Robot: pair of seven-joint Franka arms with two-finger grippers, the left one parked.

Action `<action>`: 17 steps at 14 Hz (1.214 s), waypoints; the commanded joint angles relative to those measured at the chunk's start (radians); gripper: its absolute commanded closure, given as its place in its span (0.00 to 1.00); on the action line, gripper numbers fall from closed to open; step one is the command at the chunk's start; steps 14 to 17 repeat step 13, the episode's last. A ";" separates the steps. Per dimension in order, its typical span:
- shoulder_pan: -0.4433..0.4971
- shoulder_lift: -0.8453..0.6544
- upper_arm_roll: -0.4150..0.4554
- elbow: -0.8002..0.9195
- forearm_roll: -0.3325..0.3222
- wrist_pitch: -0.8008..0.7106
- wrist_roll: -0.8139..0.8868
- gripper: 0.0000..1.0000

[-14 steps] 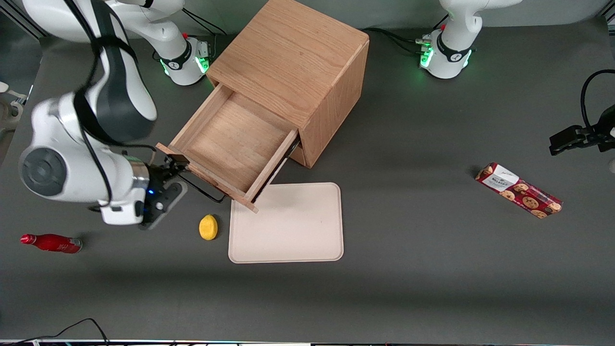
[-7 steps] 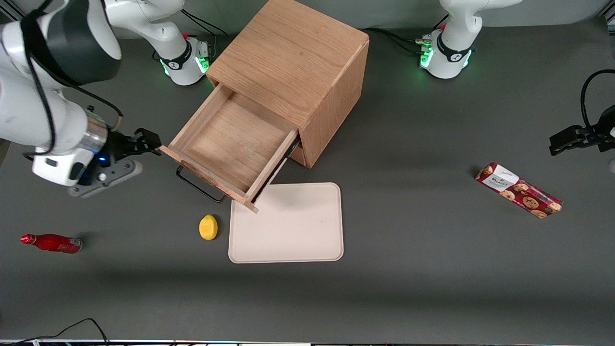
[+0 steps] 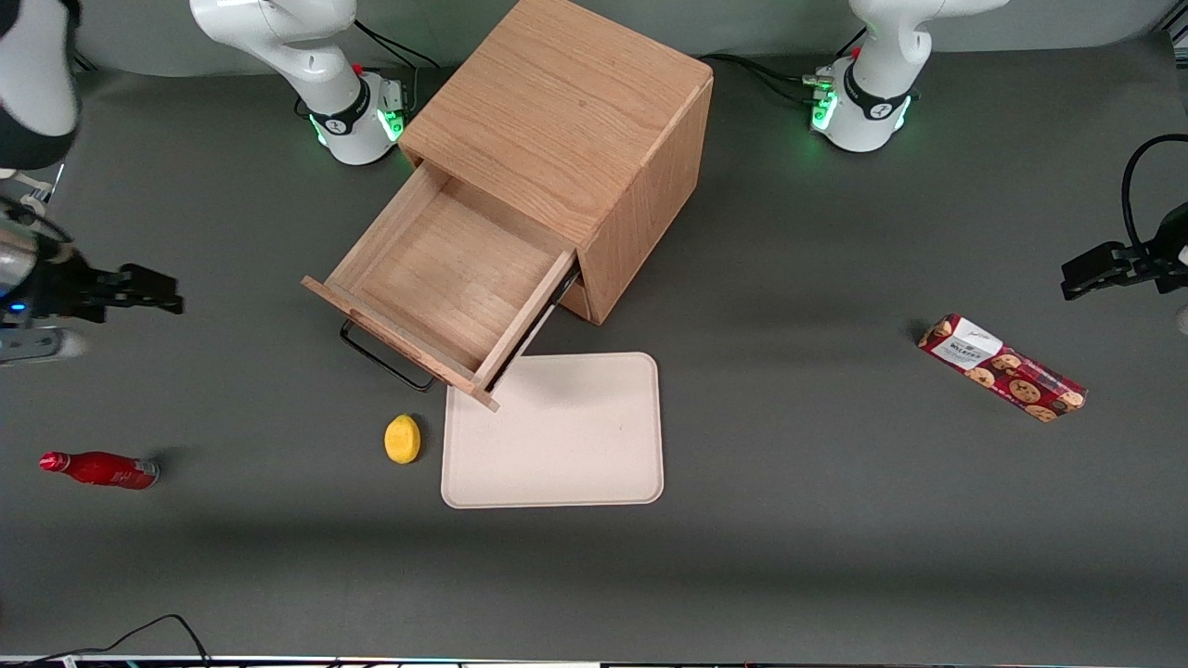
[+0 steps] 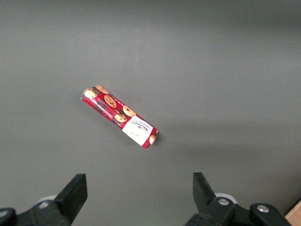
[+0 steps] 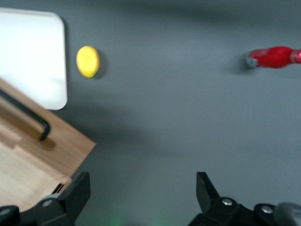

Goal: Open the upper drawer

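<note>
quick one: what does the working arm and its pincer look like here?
White glossy shells with dark grey joint sections. The base carries a black band, a small red mark, green lights and black cables. The pincer, open and toward the working arm's end of the table from the upper drawer, is black with two blocky fingers; a blue light glows at the wrist.

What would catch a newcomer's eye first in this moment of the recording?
The oak cabinet with its upper drawer pulled far out, bare inside, its dark bar handle facing the working arm's end of the table. The gripper hangs apart from it toward that end, jaws open and holding nothing. Nearer the front camera lie a yellow lemon and a pale tray.
</note>
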 commanded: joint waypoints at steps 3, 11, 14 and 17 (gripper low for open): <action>-0.039 -0.150 0.009 -0.160 -0.005 0.032 0.088 0.00; -0.080 -0.169 0.018 -0.172 -0.010 0.055 0.090 0.00; -0.079 -0.169 0.020 -0.164 -0.019 0.055 0.091 0.00; -0.079 -0.169 0.020 -0.164 -0.019 0.055 0.091 0.00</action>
